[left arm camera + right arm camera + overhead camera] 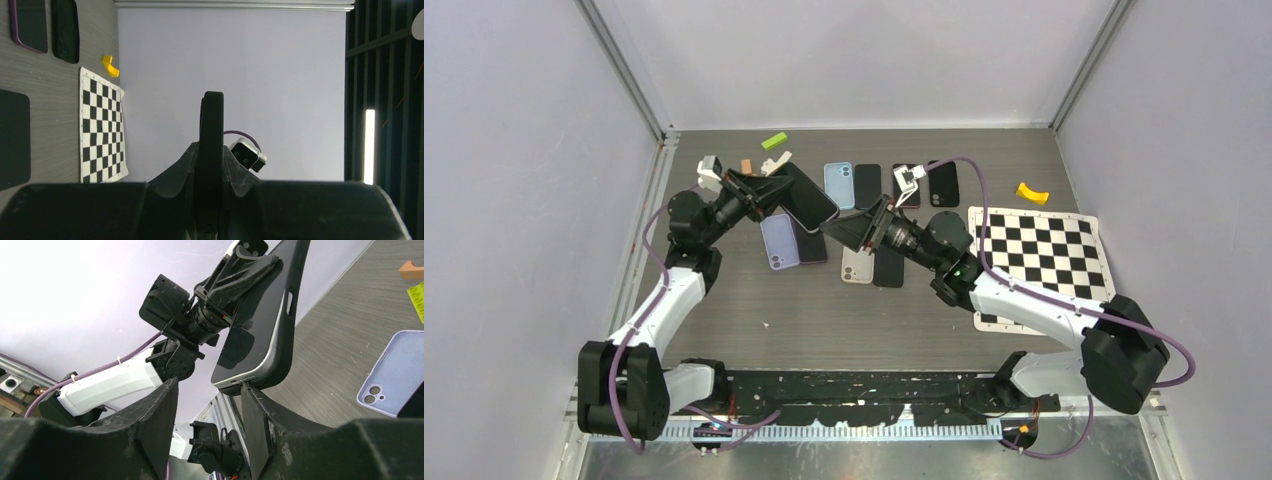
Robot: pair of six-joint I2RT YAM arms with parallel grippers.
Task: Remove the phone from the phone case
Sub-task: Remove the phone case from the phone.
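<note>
From above we see the left gripper (762, 192) clamped on the phone (808, 197), holding it tilted above the table (824, 300) and the loose cases (779, 243), with the right gripper (842, 228) just beside its lower end. The left wrist view gives only the phone edge-on, pinched between that claw's fingers (177, 172). Only the right wrist view shows the dark screen, the dark case (292, 300) along its side, and the right fingers (160, 410) standing apart, gripping nothing, the phone's bottom end just by one of them.

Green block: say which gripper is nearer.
Left. The left gripper sits just nearside of the green block; the right gripper is farther toward the arms and rightward.
</note>
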